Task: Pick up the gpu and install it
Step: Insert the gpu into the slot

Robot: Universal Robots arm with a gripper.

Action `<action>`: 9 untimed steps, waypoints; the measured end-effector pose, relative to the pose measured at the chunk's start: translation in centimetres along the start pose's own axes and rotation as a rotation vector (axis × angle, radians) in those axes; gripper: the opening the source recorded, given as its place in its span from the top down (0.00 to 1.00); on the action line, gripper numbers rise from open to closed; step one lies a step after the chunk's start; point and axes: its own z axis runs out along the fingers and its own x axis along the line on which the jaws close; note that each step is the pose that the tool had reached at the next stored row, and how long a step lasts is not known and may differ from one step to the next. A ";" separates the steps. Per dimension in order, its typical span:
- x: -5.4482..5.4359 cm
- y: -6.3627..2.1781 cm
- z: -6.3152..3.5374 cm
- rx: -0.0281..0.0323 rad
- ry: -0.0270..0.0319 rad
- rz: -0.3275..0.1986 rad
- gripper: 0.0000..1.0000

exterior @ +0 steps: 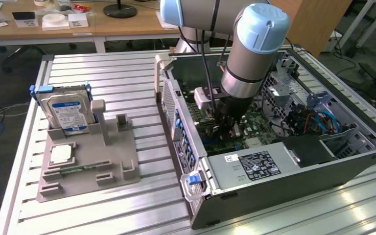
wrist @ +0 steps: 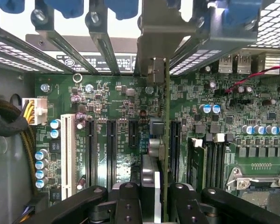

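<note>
Gripper [wrist: 155, 198] clenched on what we take for the thin dark circuit card with silvery metal end [wrist: 166, 140], held edge-on over the green motherboard [wrist: 126, 107], inside the open grey computer case [exterior: 318, 166], near its black expansion slots [wrist: 111, 149].

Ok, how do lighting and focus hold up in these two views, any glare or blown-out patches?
Exterior view: even room light, with bright glare on the slatted table near the open computer case. Wrist view: the motherboard is sharp and evenly lit, daylight behind the slot brackets is blown out white, and the pincer holding the gpu is dark and soft up close.
</note>
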 end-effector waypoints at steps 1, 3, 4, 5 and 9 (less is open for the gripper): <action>0.0 0.00 0.00 0.0000 -0.0001 0.000 0.72; 0.0 0.00 0.00 0.0000 0.0000 0.000 0.72; 0.0 0.00 -0.01 -0.0001 0.0001 0.000 0.72; 0.0 0.00 -0.02 0.0000 0.0005 0.000 0.72; 0.0 0.00 -0.07 -0.0001 0.0037 0.000 0.72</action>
